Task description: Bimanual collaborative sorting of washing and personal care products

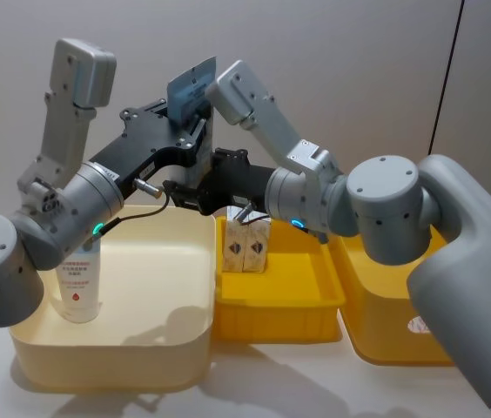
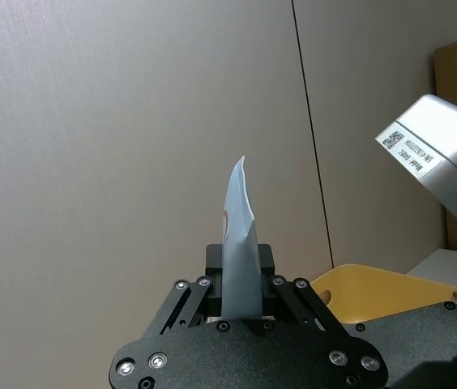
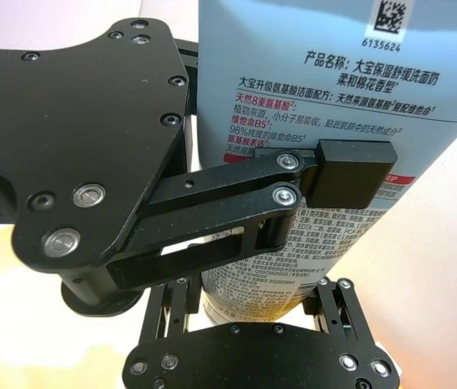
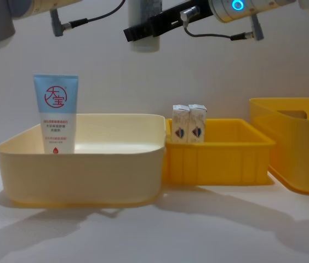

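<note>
My left gripper is raised above the bins and shut on the flat crimped end of a pale blue-white squeeze tube. The tube hangs cap-down. My right gripper sits at the tube's lower end, just below the left one. A second tube with a red round logo stands upright in the cream bin. Two white cartons stand in the small yellow bin.
A larger yellow bin stands to the right of the small one. The three bins sit side by side on the white table, with bare table in front of them. A plain wall lies behind.
</note>
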Available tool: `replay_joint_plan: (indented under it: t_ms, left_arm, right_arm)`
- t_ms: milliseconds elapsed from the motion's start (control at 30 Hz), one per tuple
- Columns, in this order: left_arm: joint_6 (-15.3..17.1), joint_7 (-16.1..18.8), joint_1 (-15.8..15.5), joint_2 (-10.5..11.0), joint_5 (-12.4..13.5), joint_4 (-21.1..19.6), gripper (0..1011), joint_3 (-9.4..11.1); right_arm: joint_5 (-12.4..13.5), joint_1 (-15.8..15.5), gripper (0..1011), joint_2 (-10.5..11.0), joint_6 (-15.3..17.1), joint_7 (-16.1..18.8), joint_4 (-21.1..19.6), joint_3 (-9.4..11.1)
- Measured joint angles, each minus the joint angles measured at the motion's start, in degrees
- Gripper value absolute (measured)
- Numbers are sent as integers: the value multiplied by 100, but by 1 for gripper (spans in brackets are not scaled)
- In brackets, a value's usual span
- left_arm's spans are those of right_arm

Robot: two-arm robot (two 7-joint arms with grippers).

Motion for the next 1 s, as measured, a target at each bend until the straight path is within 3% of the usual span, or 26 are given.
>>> replay_joint_plan:
  t_ms: [633, 1000]
  left_arm:
    - [0, 0, -1, -1, -3, -1, 246, 0]
    - [0, -1, 0, 0, -3, 0, 578, 0]
  right_arm:
    - [-1, -1, 661, 0, 0, 1, 0, -1]
    - [-1, -1, 660, 0, -1, 1, 0, -1]
